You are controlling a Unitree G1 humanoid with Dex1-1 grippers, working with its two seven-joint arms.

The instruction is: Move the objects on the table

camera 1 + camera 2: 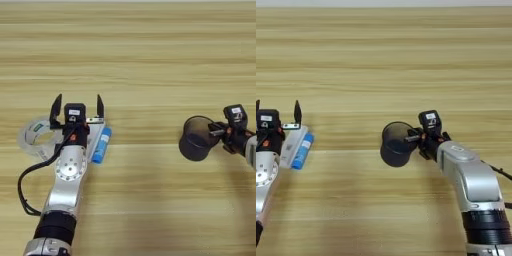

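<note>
Green-labelled tape roll [34, 136], lettering unreadable.

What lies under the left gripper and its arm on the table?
Under the open left gripper and its arm lie a flat white cassette, mostly covered, beside a blue tube, and a clear tape roll, whose right side is hidden.

Table [384, 60]: light-brown wood with horizontal grain.
Black mesh cup [394, 145]: upright, centre-right.
Right gripper [412, 136]: at the cup's right rim, apparently 1 finger inside it.
Left gripper [278, 111]: left edge, fingers spread.
Blue tube [302, 151]: touching the white cassette [294, 145].
</note>
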